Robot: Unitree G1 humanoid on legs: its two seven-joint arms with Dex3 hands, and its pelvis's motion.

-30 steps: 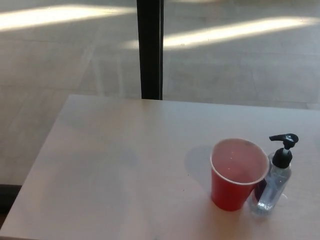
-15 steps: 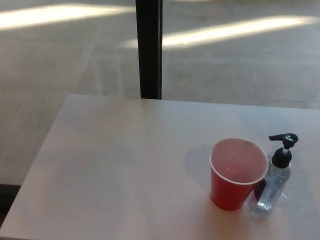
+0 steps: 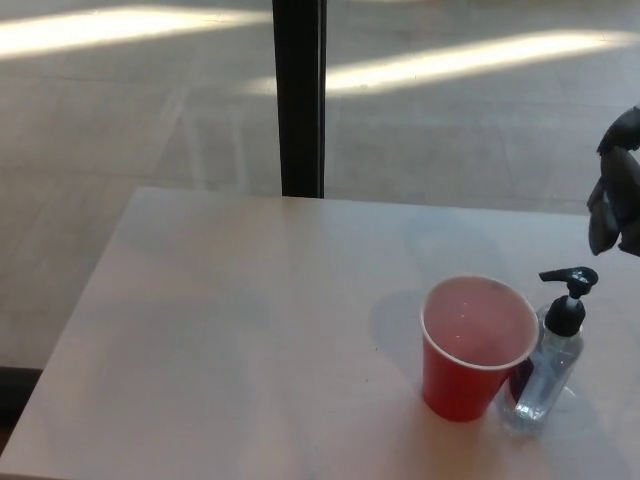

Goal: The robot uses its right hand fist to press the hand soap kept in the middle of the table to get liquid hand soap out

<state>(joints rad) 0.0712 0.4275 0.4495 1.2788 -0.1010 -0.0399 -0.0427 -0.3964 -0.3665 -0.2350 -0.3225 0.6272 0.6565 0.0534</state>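
A clear hand soap bottle (image 3: 546,372) with a black pump head (image 3: 567,289) stands on the pale table (image 3: 250,330), at its right side. Its spout points left, over a red plastic cup (image 3: 474,347) that stands right against the bottle. My right hand (image 3: 619,184) shows at the right picture edge, in the air above and to the right of the pump, not touching it. Only part of the black hand shows, blurred, so its fingers cannot be read. My left hand does not show.
A black vertical post (image 3: 299,98) rises behind the table's far edge, with grey floor (image 3: 120,120) and bright light strips beyond. The table's left edge drops to the floor at the lower left.
My right hand has come into view at the right edge, above the pump; it was absent in both earlier frames. Bottle and cup have not moved.
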